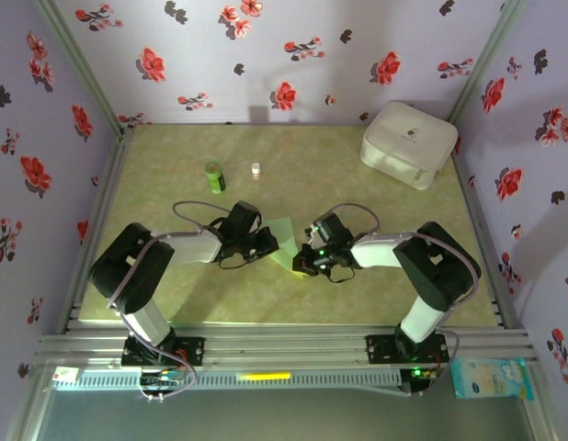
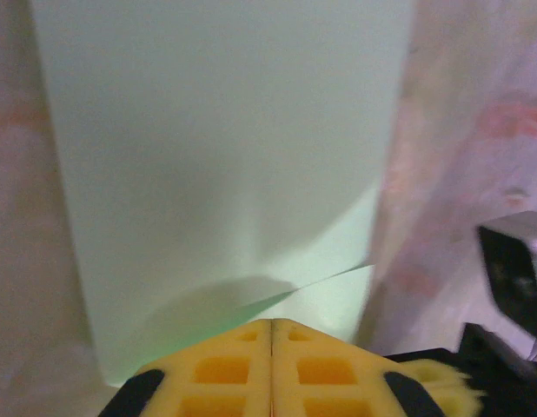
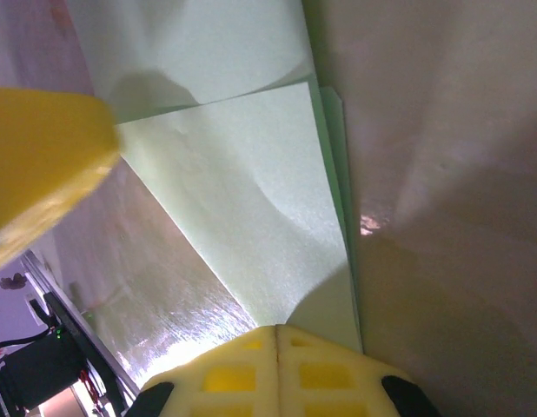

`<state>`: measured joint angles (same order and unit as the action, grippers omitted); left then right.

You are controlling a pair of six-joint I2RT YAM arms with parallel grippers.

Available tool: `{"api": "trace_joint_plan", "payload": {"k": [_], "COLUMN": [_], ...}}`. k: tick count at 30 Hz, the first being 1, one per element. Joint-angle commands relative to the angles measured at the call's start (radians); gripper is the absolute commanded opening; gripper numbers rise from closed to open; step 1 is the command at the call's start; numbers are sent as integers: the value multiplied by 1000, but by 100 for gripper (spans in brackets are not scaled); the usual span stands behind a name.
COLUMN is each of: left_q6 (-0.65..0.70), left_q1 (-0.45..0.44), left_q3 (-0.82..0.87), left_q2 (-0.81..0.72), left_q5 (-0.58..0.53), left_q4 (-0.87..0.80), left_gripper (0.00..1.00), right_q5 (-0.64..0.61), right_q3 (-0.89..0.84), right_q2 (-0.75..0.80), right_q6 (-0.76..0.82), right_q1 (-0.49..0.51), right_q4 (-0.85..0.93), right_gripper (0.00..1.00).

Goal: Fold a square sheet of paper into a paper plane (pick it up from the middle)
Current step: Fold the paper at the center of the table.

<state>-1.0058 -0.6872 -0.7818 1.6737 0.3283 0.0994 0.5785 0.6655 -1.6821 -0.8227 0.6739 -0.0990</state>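
Table (image 1: 376,303): mottled yellow-green top, boxed in by lilac walls with red flowers
Left gripper (image 2: 271,334): yellow pads were slightly parted and opening at the bottom edge of the sheet of paper (image 2: 225,156)
Right gripper (image 3: 277,339): pads were squeezed tight, nipping a corner of the same sheet where its layers overlapped
Sheet's place: mid-table between the two grippers, one at its left edge, the other at its lower right corner; whether it touched the table could not be told
Hidden: the paper inside both pairs of pads was covered, and its top ran off the left wrist view
Left gripper's yellow pad: showed blurred at the left of the right wrist view
Top view added: a dark green bottle (image 1: 215,176), a small white object (image 1: 255,170) and a white rounded case (image 1: 408,144), all well apart from the paper
Right wrist view added: stacked folded layers with a darker green edge, where the left wrist view gave one broad face with a folded flap at its bottom
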Motion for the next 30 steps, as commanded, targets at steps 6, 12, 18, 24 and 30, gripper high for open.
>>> {"api": "trace_joint_plan", "payload": {"k": [6,12,18,24,30], "left_q6": [-48,-96,-91,-54,-17], "left_q1": [-60,-132,-134,-90,-27], "left_q3": [-23,0,41,99,169], "left_q2": [-51,20,82,93,75], "left_q5": [-61,-30,-42,-68,-69], "left_q4": [-49,83,137,174,218], "left_gripper": [9,8,8,9,13], "right_q5": [-79,-75,-75,-78,-79], "right_q3": [-32,-30,-32,-48,-55], "right_q2": [-11,-19,-28,-28,-34], "right_q6": [-16,-12,-10,-12,-6], "right_q1": [-5,-5,-5,-5,-5], "right_q4": [58,59,57,49,51], "right_gripper": [2,2,2,2,0]}}
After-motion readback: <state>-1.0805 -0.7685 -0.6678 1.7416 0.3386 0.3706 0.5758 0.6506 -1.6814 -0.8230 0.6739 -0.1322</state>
